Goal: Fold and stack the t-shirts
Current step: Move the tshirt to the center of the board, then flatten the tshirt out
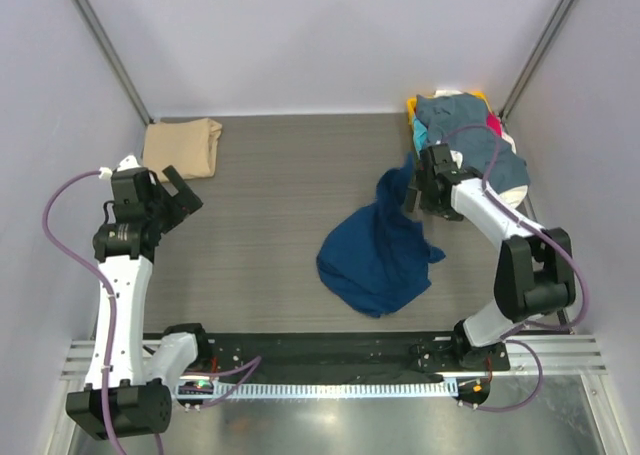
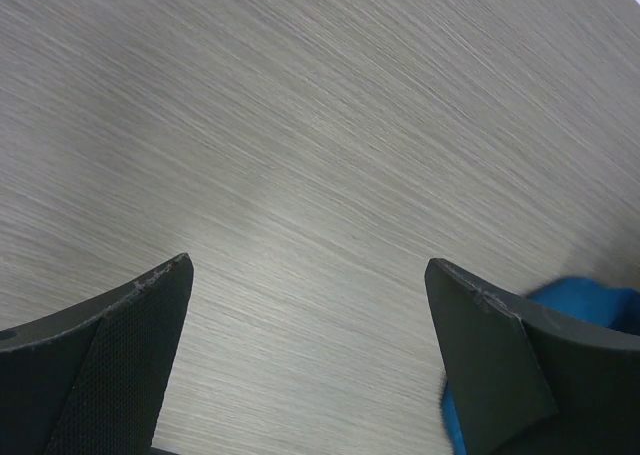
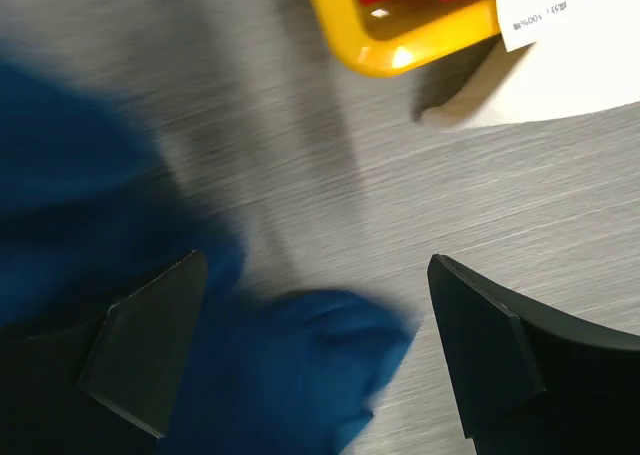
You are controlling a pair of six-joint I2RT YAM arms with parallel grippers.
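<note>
A crumpled navy blue t-shirt [image 1: 380, 250] lies on the table right of centre; it shows blurred in the right wrist view [image 3: 120, 275]. A folded tan t-shirt [image 1: 183, 147] lies at the far left. A pile of unfolded t-shirts [image 1: 465, 135], slate-blue on top with red, yellow and white under it, sits at the far right. My right gripper [image 1: 412, 190] is open and empty just above the navy shirt's upper corner [image 3: 330, 355]. My left gripper [image 1: 180, 200] is open and empty over bare table, below the tan shirt; a bit of blue cloth [image 2: 590, 300] shows behind its right finger.
A yellow bin [image 3: 400, 45] with red cloth in it and a white shirt with a label [image 3: 560, 65] lie just beyond the right gripper. Grey walls and metal posts enclose the wood-grain table [image 1: 270, 215]. A black rail [image 1: 330, 350] runs along the near edge.
</note>
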